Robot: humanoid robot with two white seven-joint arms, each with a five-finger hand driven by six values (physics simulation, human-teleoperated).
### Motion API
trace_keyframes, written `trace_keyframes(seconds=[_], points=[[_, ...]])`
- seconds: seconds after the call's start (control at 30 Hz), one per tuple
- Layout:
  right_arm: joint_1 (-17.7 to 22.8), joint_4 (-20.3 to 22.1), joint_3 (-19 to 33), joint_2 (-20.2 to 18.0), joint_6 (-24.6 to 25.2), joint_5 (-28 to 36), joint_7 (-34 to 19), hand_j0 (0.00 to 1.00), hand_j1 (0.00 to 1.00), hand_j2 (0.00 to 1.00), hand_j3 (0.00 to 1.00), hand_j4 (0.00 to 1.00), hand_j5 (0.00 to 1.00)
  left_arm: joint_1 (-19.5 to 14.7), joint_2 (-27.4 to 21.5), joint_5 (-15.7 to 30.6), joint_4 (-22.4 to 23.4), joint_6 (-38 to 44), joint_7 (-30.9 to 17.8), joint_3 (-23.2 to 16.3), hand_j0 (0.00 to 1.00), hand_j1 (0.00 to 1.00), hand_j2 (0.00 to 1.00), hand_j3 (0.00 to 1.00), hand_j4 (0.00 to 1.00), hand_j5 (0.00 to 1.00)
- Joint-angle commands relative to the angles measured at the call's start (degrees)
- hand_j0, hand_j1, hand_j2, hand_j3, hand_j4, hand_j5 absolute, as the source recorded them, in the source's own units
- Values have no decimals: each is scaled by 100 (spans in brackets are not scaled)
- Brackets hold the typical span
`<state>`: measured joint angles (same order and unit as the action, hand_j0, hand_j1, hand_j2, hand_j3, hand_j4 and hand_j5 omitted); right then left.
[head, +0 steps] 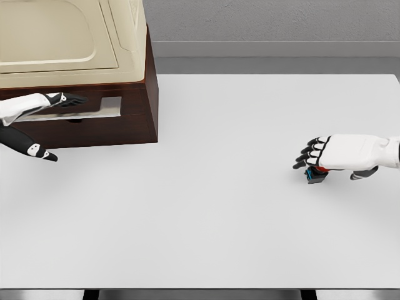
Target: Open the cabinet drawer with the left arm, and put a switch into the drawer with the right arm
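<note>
A dark wooden cabinet [134, 119] with a cream top stands at the table's back left. Its drawer front looks flush with the cabinet, with a grey handle [107, 106] across it. My left hand [53, 122] is at the drawer front, fingers [70, 99] stretched out level onto the handle's left part and thumb spread low beneath; it grips nothing. A small black switch [315, 175] with blue and red parts rests on the table at the right. My right hand [312, 156] hovers just over it, its fingers [307, 152] bent downward above the switch and its thumb held apart to the right.
The white table [206, 212] stretches wide between the cabinet and the switch. Its front edge runs along the bottom of the view. A grey wall lies behind the table.
</note>
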<state>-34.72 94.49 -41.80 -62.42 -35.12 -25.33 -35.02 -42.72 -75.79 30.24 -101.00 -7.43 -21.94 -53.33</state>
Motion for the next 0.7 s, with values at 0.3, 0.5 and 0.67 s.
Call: trace_keyframes(seconds=[0.3, 0.5, 0.67], points=[[-9, -79, 6, 37, 12, -7, 2, 100, 100, 100, 100, 100, 100, 35, 3, -71, -8, 66, -12, -20, 94, 94, 94, 94, 94, 94], [-9, -79, 6, 72, 12, -7, 2, 100, 100, 100, 100, 100, 100, 62, -14, -79, 1, 75, -12, -29, 94, 94, 94, 94, 94, 94], [-9, -79, 6, 89, 12, -7, 2, 100, 100, 100, 100, 100, 100, 70, -23, -79, 1, 57, -47, -152, 94, 94, 94, 94, 94, 94]])
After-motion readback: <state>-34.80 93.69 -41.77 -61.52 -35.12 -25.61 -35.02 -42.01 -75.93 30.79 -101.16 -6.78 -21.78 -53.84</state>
